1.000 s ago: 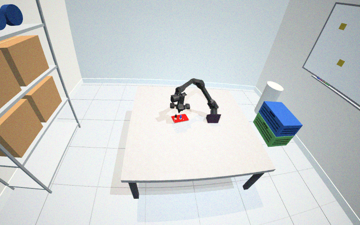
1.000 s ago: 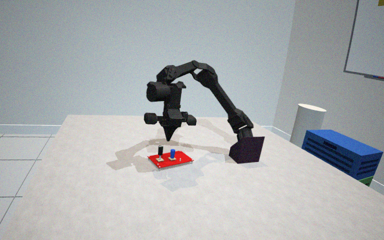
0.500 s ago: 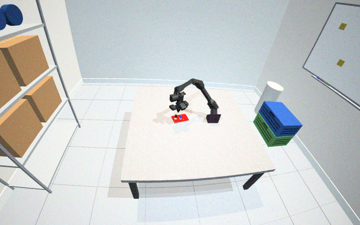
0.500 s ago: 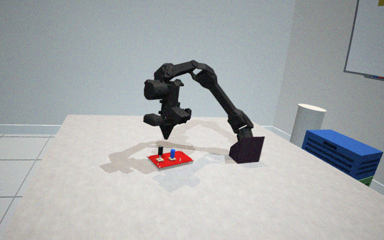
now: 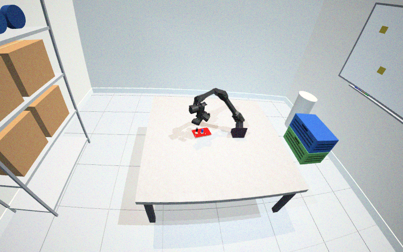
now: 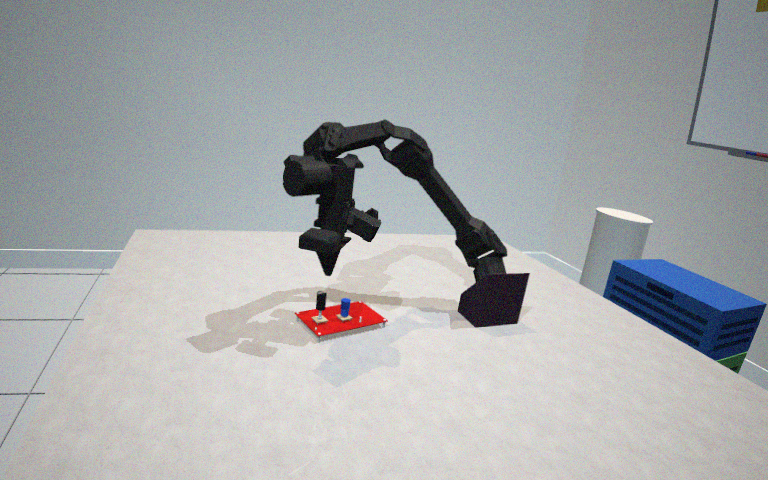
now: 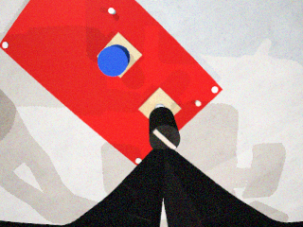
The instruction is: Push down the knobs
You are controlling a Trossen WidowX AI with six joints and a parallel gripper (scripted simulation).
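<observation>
The red circuit board stands on short legs on the table. The black knob, with a white line on top, stands upright; bare shaft shows between it and its tan potentiometer. The blue knob stands upright, low over its own tan potentiometer; I see no clear gap under it. My gripper is shut and empty. Its tips are above the black knob, apart from it in the exterior view.
The pale table carries the board and the arm's base, to the right of the board. A small pale post stands on the board beyond the blue knob. Crates, a white cylinder and a shelf stand off the table.
</observation>
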